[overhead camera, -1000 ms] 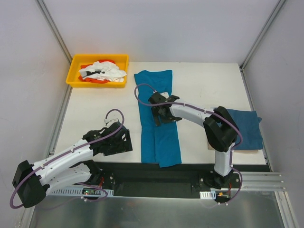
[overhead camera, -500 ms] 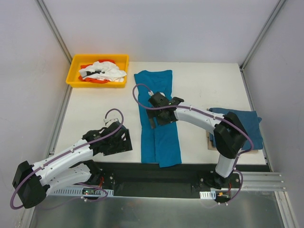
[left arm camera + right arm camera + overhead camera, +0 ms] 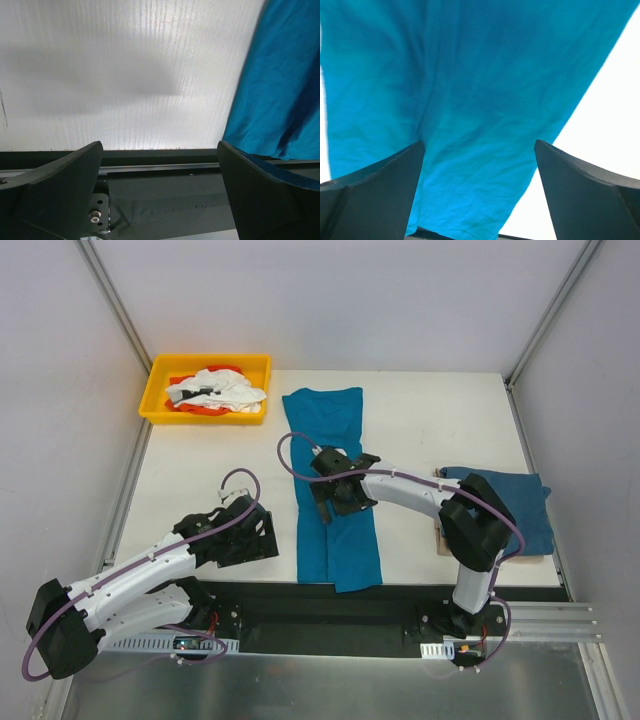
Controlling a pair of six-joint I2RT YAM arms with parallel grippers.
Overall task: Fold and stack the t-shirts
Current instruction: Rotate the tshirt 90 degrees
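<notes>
A teal-blue t-shirt [image 3: 335,540] lies on the white table folded into a long narrow strip running from the far side to the near edge. It fills the right wrist view [image 3: 470,90] and shows at the right of the left wrist view [image 3: 280,85]. My right gripper [image 3: 334,496] hangs open over the strip's middle, nothing between its fingers [image 3: 375,190]. My left gripper [image 3: 262,536] is open and empty, low over the table just left of the strip's near end. A second folded teal t-shirt [image 3: 520,510] lies at the right edge.
A yellow bin [image 3: 160,400] with white and orange cloths stands at the far left corner. The black base rail [image 3: 330,600] runs along the near edge. A brown board [image 3: 443,543] sticks out under the folded shirt at right.
My right gripper has moved slightly nearer along the strip, still over its middle. The left arm has not moved.
</notes>
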